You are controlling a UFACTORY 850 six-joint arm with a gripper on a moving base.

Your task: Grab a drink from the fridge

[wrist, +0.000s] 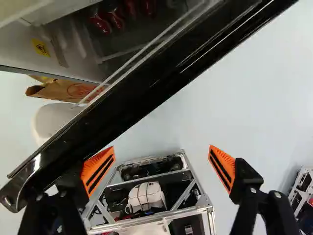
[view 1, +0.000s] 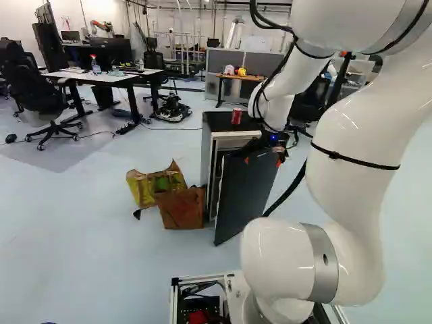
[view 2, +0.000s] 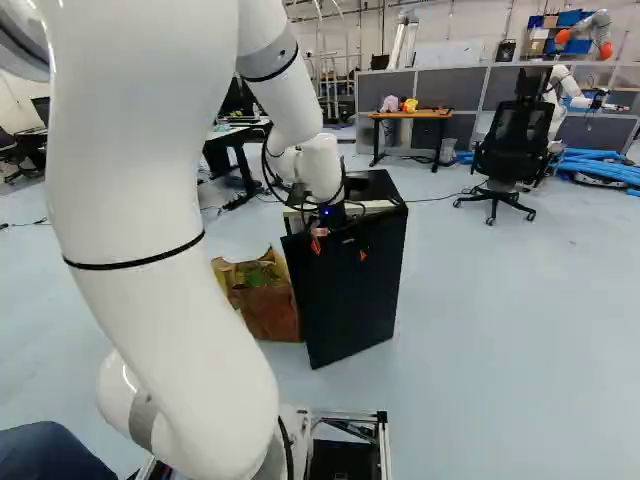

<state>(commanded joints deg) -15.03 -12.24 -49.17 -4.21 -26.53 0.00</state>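
My gripper is at the upper part of the black fridge door, which stands partly open from the fridge. In the wrist view the gripper is open, its orange-padded fingers wide apart with nothing gripped. The door's dark edge slants past, close beside one finger; whether they touch I cannot tell. Several red cans lie inside the fridge, beyond the door edge. Another red can stands on the fridge top.
Yellow and brown bags stand on the floor beside the fridge. The base frame shows below the gripper. Desks, an office chair and another robot are farther back. A person's knee is close to the base.
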